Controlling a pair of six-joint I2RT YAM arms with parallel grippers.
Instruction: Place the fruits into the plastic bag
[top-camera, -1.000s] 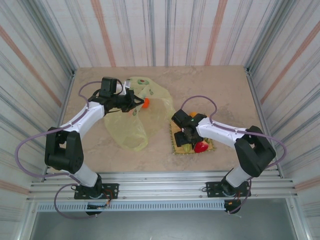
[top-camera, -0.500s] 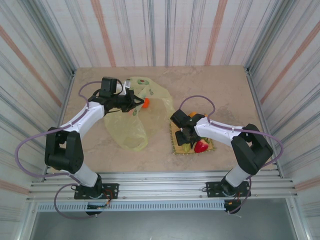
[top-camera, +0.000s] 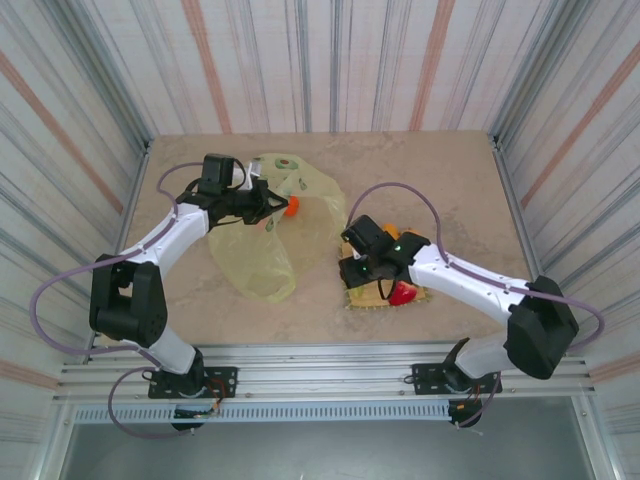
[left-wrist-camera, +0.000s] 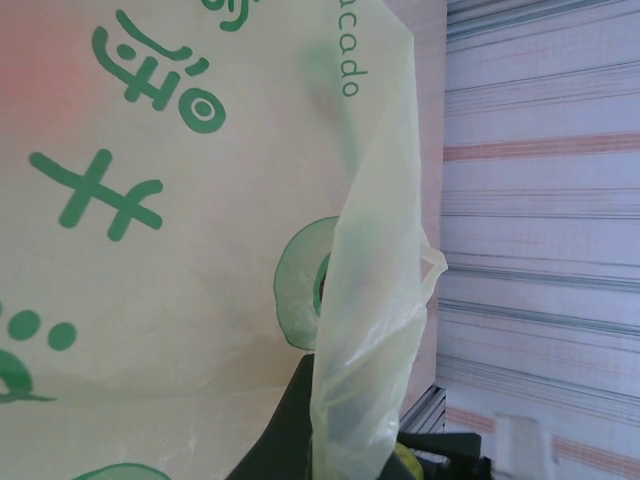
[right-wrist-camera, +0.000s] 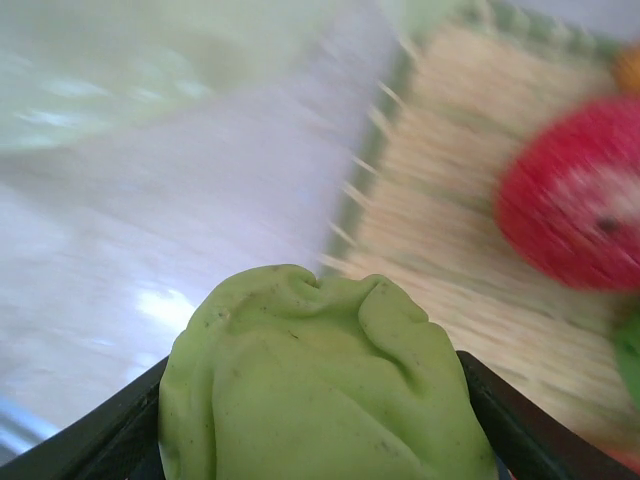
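Tan desk (top-camera: 450, 190): right fingers (right-wrist-camera: 105, 435) grip lumpy green toy fruit (right-wrist-camera: 320, 390), left fingers (left-wrist-camera: 285, 440) pinch yellow-green plastic bag (top-camera: 250, 262) open; I'd lift clear, drop inside.

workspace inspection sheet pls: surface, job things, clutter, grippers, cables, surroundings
surface: beige table, no spills seen
job's things: bag lying left; orange beside left gripper; red fruit and second orange on mat; green fruit held
clutter: straw mat
grippers: left pinches bag edge; right gripper shut on green fruit
cables: purple loops at both arms
surroundings: striped walls; metal rail at near edge
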